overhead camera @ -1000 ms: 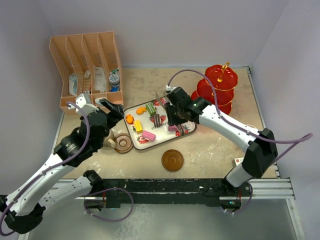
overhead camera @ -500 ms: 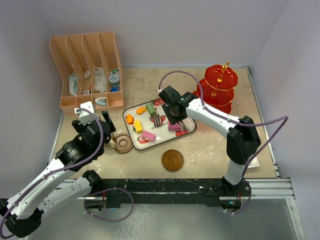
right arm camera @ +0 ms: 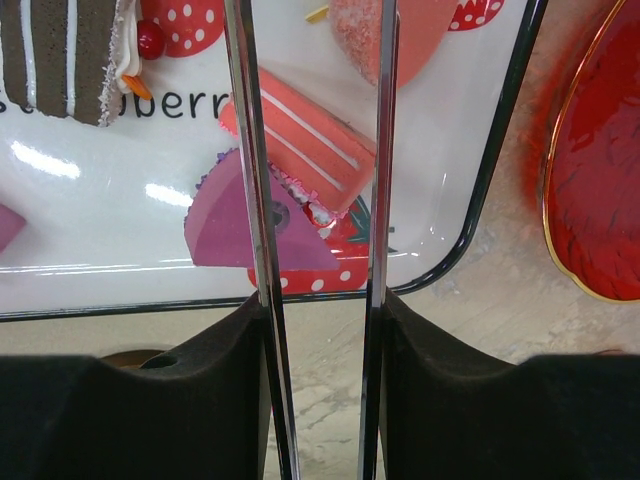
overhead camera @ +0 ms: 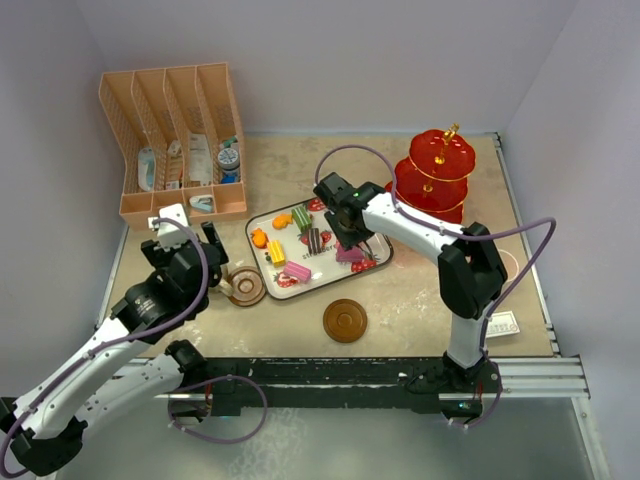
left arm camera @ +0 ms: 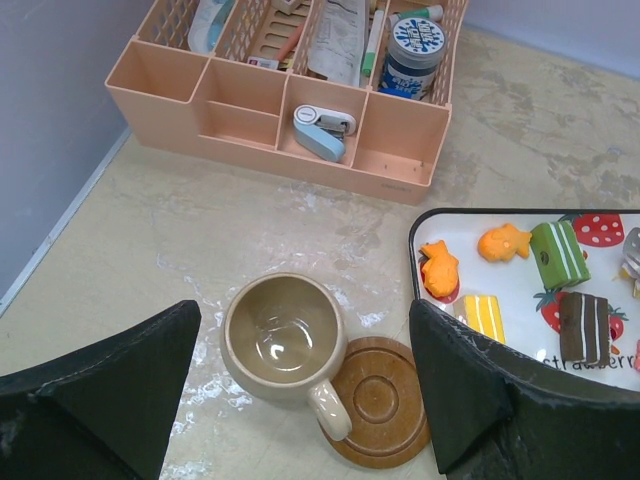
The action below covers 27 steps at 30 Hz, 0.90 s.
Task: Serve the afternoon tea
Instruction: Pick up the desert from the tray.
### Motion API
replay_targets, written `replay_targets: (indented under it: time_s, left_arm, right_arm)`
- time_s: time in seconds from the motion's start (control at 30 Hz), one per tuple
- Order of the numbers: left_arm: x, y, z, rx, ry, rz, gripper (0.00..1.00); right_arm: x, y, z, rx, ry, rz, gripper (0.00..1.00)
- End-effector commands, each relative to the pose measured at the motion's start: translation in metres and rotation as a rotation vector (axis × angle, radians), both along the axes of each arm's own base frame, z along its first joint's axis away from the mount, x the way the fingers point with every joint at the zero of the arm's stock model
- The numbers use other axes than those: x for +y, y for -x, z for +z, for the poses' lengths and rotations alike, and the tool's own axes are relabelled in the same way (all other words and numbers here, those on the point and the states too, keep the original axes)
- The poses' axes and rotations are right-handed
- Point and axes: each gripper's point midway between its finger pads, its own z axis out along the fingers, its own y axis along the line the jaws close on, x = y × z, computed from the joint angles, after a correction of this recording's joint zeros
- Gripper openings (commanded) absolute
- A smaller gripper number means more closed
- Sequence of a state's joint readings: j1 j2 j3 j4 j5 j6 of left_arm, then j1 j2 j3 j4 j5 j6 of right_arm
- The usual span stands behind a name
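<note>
A tan mug (left arm camera: pixel 284 338) stands upright on the table, its handle reaching over a brown saucer (left arm camera: pixel 385 402) beside it. My left gripper (left arm camera: pixel 303 330) hovers open above the mug, one finger on either side, touching nothing. In the top view that gripper (overhead camera: pixel 195 250) is left of the white tray (overhead camera: pixel 262 222) of toy cakes. My right gripper (right arm camera: pixel 322 310) is shut on metal tongs (right arm camera: pixel 252 150), whose blades stand apart over a purple wedge cake (right arm camera: pixel 225 235) and a pink striped slice (right arm camera: pixel 310 140) at the tray's corner. The red stand (overhead camera: pixel 435 175) is at the far right.
The peach rack (overhead camera: pixel 175 140) of toiletries stands at the far left, just beyond the mug. A second brown saucer (overhead camera: pixel 345 321) lies near the front edge. The tray's black rim (right arm camera: pixel 495 150) runs close to the red stand's lowest plate (right arm camera: pixel 600 170).
My left gripper has drawn back from the rack toward the near left and now hangs over the mug. The right arm's elbow has swung left; the tongs stay over the tray.
</note>
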<state>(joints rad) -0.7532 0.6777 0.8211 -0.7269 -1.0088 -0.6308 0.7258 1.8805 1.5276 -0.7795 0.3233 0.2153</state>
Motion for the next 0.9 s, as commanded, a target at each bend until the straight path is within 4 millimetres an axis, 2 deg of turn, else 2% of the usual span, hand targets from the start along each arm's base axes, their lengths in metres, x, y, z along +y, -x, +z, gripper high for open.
replay_targets:
  time_s: [0.0, 0.27, 0.5, 0.7, 0.87]
  left_arm:
    - [0.006, -0.001, 0.009, -0.030, -0.013, 0.026, 0.83]
    - [0.006, -0.001, 0.008, -0.025, -0.018, 0.026, 0.83]
    - [0.004, -0.002, 0.006, -0.020, -0.022, 0.023, 0.83]
    - [0.002, -0.003, 0.004, -0.010, -0.029, 0.017, 0.83]
    - [0.002, -0.004, 0.004, -0.006, -0.031, 0.016, 0.83]
  right_arm:
    - [0.001, -0.006, 0.014, -0.030, -0.008, 0.006, 0.42]
    - [-0.003, -0.009, 0.005, -0.026, 0.030, 0.000, 0.44]
    - [-0.008, -0.011, 0.005, -0.038, 0.063, -0.015, 0.43]
    - [-0.010, -0.010, 0.007, -0.042, 0.061, -0.033, 0.37]
    - [-0.005, -0.007, 0.014, -0.035, 0.022, -0.038, 0.23]
